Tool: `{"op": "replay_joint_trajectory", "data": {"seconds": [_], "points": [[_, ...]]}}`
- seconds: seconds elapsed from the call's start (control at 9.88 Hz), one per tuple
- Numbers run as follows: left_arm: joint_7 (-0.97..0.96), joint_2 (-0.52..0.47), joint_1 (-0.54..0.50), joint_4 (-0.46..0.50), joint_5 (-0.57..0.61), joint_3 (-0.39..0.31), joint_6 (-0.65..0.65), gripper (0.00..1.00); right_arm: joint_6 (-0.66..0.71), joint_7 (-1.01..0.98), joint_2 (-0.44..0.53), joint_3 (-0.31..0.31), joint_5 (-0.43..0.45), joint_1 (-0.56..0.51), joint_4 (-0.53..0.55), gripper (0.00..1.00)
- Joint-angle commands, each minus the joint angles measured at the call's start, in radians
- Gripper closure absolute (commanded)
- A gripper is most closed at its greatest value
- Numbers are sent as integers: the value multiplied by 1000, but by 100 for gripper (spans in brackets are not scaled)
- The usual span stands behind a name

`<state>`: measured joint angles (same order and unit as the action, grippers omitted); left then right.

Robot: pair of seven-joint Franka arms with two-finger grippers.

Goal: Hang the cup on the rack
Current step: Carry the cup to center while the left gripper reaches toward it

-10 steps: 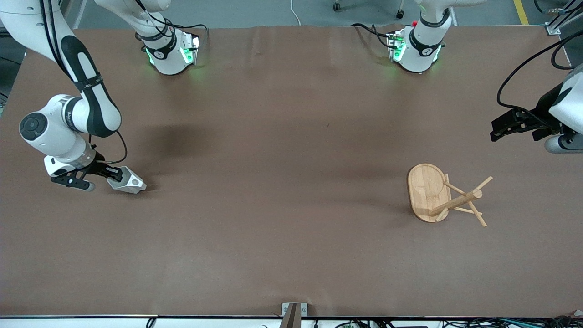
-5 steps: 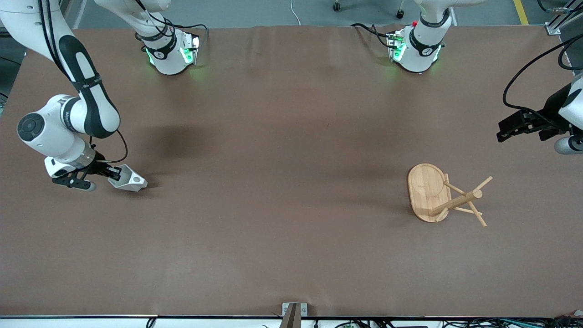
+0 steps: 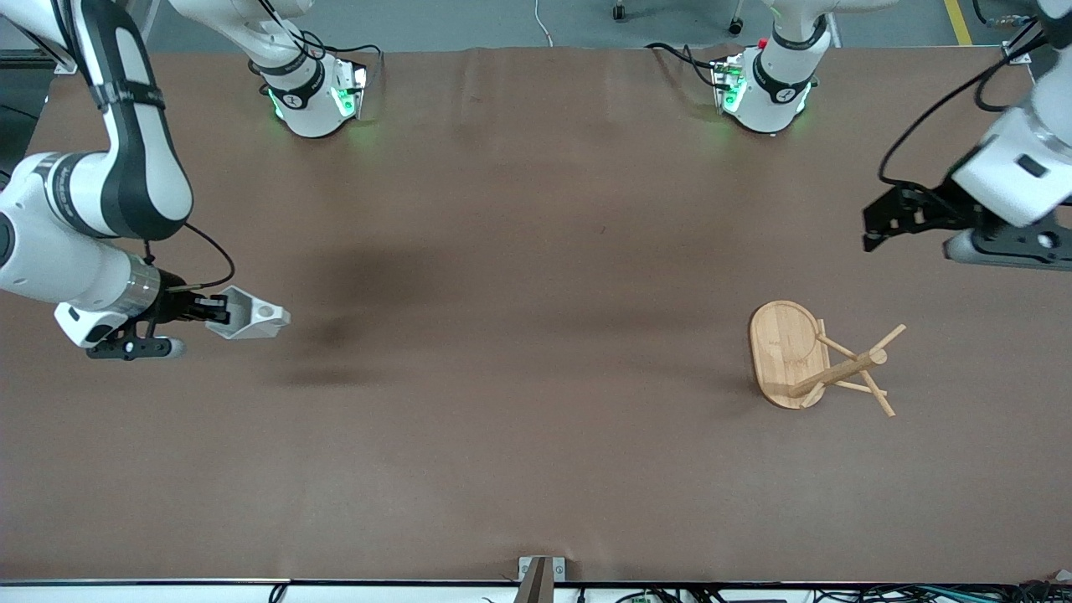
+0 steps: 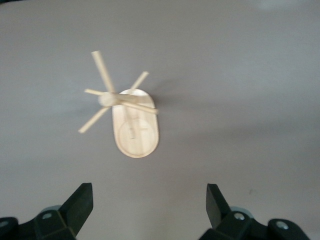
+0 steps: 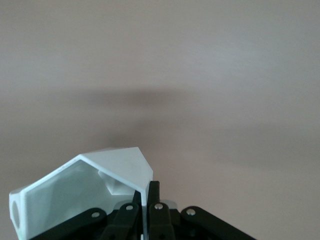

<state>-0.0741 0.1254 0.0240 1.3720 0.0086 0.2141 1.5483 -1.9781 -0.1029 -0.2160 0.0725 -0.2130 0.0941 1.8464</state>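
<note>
Right gripper [image 3: 219, 316] up over the table [image 3: 519, 352] at the right arm's end, fingers [image 5: 152, 206] pinched tight on the cup [image 3: 249, 314] wall. Cup off the surface, lying sideways in the grip, tab with round hole pointing toward the table's middle; shadow on the table below it. In the right wrist view, cup [image 5: 80, 192] open mouth faces the camera, one finger inside the rim, one outside.

Left gripper [image 3: 873, 224] hovering over the table at the left arm's end, jaws wide apart, nothing held. In the left wrist view, both black fingertips [image 4: 80, 205] spread with bare table between them, rack [image 4: 131, 117] in sight well clear of them.

Rack [image 3: 808, 360] upright on the table toward the left arm's end, nearer to the front camera than the spot under the left gripper. Oval base flat on the surface, post standing from the base end that lies toward the front camera, thin pegs angling outward. No peg carrying anything. Cup and rack well apart, most of the table's length between them.
</note>
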Motion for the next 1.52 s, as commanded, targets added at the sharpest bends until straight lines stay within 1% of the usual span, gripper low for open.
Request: {"op": "replay_joint_trajectory", "data": {"seconds": [0.0,0.1,0.2,0.3,0.41,0.51,0.61,0.71,0.81,1.01,1.11,1.22,1.42], "points": [[25,10,-9,4,-31,112,-1,0,28,-105,-23,-25,-247,39,-18,100],[33,8,-9,4,-77,176,-1,0,28,-122,-34,-69,-393,45,-19,100],[34,10,-7,2,-125,224,13,0,27,-129,-46,-121,-539,47,-22,100],[55,10,-7,4,-151,261,59,0,27,-133,-62,-163,-650,52,-29,99],[129,14,-7,10,-191,289,91,0,27,-132,-74,-206,-722,59,-45,100],[260,22,-6,19,-226,292,117,0,27,-132,-78,-245,-803,62,-52,100],[363,20,-6,68,-264,294,180,0,30,-126,-82,-273,-894,70,-47,100],[437,20,1,106,-294,307,261,0,30,-123,-82,-283,-987,87,-41,100],[479,33,7,122,-297,320,315,0,22,-127,-86,-286,-1040,123,-44,100],[612,103,17,125,-300,347,427,0,19,-129,-89,-287,-1106,162,-44,99],[625,102,16,134,-300,366,432,0,15,-130,-89,-289,-1146,183,-44,99],[625,100,14,156,-300,389,432,0,-7,-130,-89,-289,-1164,193,-44,99],[643,97,13,189,-302,428,428,0,-34,-129,-89,-298,-1166,203,-47,99]]}}
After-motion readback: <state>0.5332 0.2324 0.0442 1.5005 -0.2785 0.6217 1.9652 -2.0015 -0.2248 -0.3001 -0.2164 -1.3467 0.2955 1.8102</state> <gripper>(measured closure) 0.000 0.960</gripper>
